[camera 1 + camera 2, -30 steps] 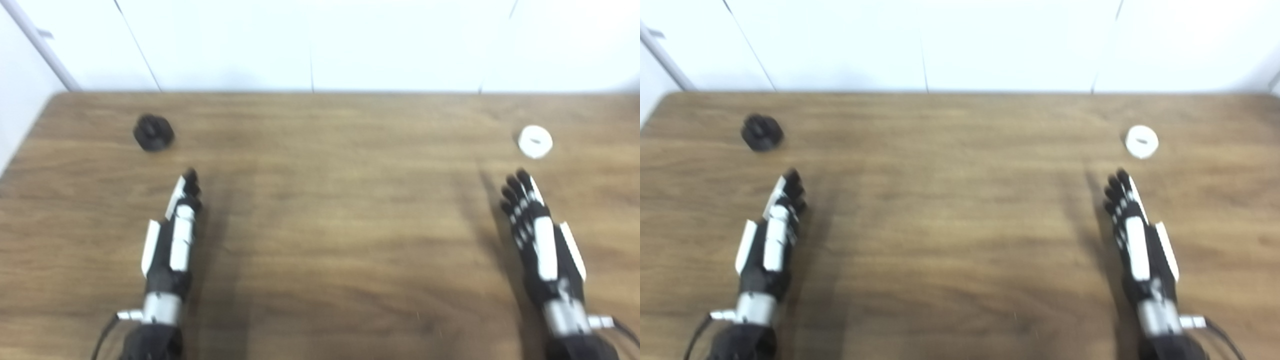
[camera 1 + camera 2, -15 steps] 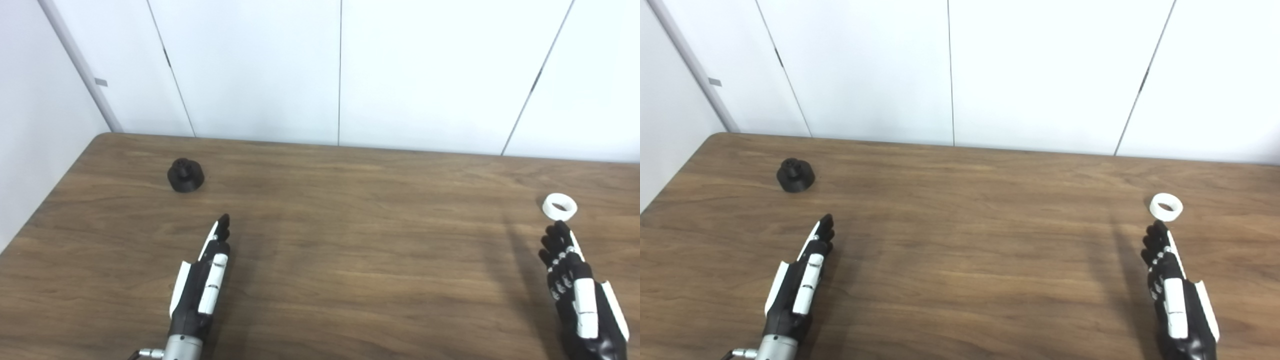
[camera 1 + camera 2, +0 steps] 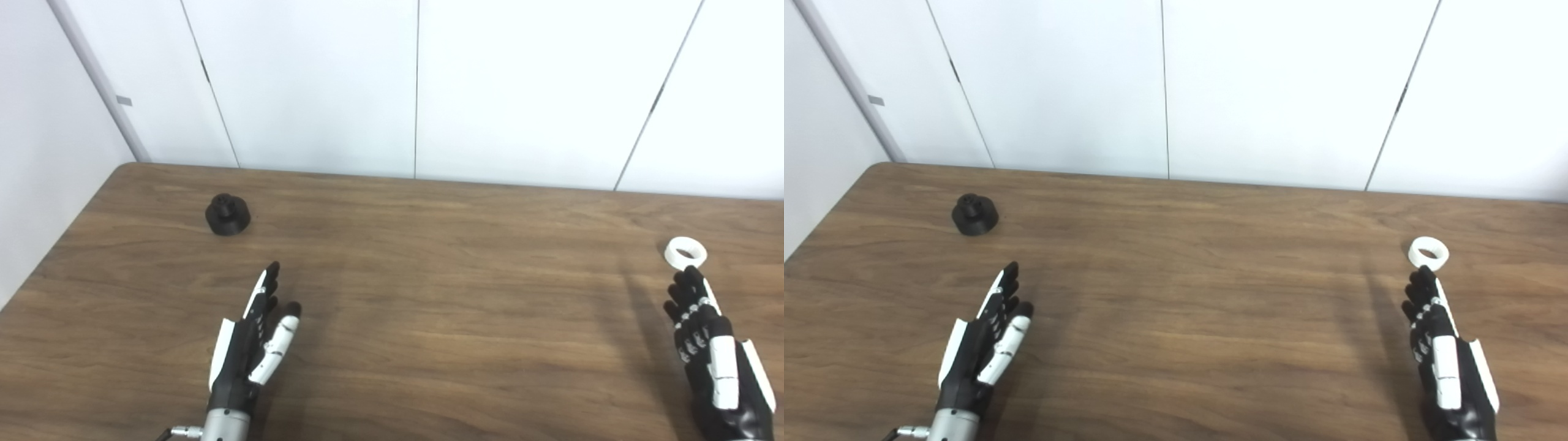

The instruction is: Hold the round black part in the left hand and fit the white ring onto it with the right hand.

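Observation:
The round black part (image 3: 227, 215) stands on the wooden table (image 3: 429, 294) at the far left, with a small knob on top. The white ring (image 3: 685, 253) lies flat near the table's right edge. My left hand (image 3: 251, 343) hovers open over the table, well short of the black part and a little to its right, thumb spread out to the side. My right hand (image 3: 713, 358) is open too, fingers stretched forward, their tips just short of the ring. Neither hand holds anything.
White wall panels (image 3: 416, 86) rise directly behind the table's far edge. The table's left edge runs close to the black part, with a white wall beside it.
The camera tilted up over the second, so the whole picture shifted down. Since half a second ago my left thumb has swung out sideways and my right hand has edged nearer the ring.

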